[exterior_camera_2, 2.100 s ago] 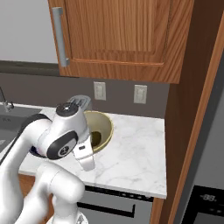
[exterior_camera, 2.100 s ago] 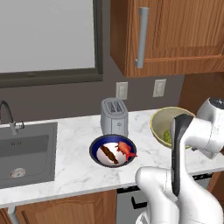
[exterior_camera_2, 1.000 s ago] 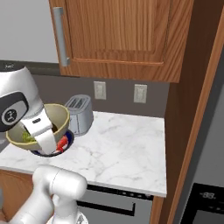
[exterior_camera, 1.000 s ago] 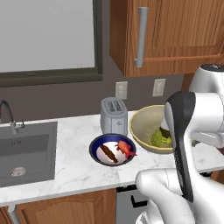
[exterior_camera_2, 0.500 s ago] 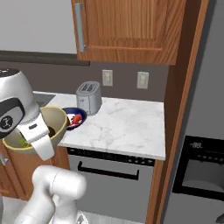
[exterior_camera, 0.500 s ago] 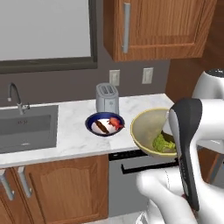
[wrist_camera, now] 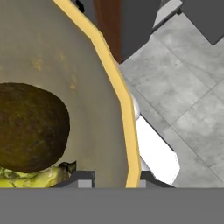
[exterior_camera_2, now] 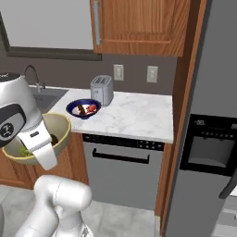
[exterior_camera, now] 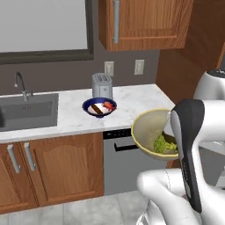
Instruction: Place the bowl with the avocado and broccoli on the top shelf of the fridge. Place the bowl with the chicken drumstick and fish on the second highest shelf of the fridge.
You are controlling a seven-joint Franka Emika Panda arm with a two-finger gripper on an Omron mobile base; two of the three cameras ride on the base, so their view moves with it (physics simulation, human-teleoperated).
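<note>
My gripper (wrist_camera: 113, 179) is shut on the thin rim of the pale yellow bowl with the avocado and broccoli (exterior_camera: 151, 132), one fingertip (wrist_camera: 83, 178) inside the wall and one outside. I hold it in the air in front of the cabinets, clear of the counter (exterior_camera_2: 134, 118). The dark avocado (wrist_camera: 30, 127) and the green broccoli (exterior_camera: 163, 144) lie in its bottom. The dark blue bowl (exterior_camera: 99, 108) with the chicken drumstick (exterior_camera: 96, 110) and the red fish (exterior_camera: 108, 105) stands on the counter before the toaster. The fridge (exterior_camera_2: 208, 83) is open on its right side, but the top shelf and second highest shelf are hidden.
A silver toaster (exterior_camera: 102, 85) stands at the wall behind the blue bowl. A sink (exterior_camera: 26, 110) with a faucet is at the left. Below the counter are a dishwasher (exterior_camera_2: 122, 169) and wooden cabinet doors (exterior_camera: 52, 171). Grey tiled floor (wrist_camera: 188, 100) lies under the held bowl.
The whole picture has shifted: the base has backed away from the counter. The pale bowl stays in the gripper, now off the counter over the floor.
</note>
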